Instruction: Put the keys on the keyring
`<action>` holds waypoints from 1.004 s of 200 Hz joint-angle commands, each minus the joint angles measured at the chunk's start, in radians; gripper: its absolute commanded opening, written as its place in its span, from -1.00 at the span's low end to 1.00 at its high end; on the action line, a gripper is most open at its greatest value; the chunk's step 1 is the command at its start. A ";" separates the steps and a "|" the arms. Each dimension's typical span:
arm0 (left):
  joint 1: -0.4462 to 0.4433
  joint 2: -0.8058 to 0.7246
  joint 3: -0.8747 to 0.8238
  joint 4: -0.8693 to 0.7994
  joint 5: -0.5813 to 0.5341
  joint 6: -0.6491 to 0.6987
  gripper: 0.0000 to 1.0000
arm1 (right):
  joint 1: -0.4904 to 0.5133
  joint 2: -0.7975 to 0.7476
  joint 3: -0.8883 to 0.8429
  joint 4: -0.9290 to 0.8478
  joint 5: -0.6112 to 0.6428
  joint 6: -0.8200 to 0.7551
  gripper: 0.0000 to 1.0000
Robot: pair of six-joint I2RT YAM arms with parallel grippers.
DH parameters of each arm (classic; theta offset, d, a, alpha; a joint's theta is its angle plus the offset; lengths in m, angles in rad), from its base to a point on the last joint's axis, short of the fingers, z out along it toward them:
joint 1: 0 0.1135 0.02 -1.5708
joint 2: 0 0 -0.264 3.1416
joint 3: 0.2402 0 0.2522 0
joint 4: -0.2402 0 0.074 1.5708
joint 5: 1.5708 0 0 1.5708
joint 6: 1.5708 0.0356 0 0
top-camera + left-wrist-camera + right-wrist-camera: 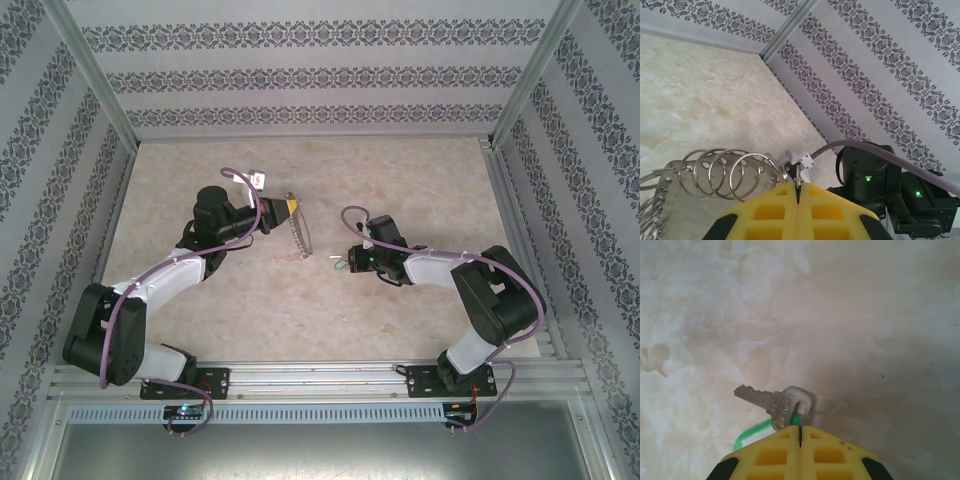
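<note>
My right gripper (800, 432) shows yellow foam pads with black corners at six o'clock of its wrist view, and my left gripper (798, 192) wears the same yellow. The small silvery metal key (776, 401) has bright green plastic at its seven o'clock, edging what looks like a white label, mostly hidden. The thin metal keyring hoop (735, 172) reads silver-grey. The marbled tabletop (865, 315) is mottled cream and beige. The papered walls (880, 75) are pale grey with dark damask bands. The jointed robot arms (430, 268) are black and white, with a mauve rubbery cable (860, 143).

- walls (300, 60): pale paper with dark ornament bands
- table top (420, 180): light beige, marbled
- silver posts (93, 75) in the far corners
- slotted metal rail (320, 378) along near edge
</note>
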 commanded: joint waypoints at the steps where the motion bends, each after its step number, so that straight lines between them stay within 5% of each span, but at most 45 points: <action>1: -0.011 -0.038 -0.009 0.012 0.011 0.036 -1.00 | -0.030 -0.062 -0.029 0.041 -0.045 0.028 -1.00; 79: -0.037 -0.047 -0.036 0.026 0.005 0.130 -1.00 | -0.092 -0.265 -0.099 0.114 -0.175 0.081 -1.00; 201: -0.148 0.057 0.014 0.015 0.057 0.312 -1.00 | -0.108 -0.571 -0.148 0.198 -0.216 0.120 -1.00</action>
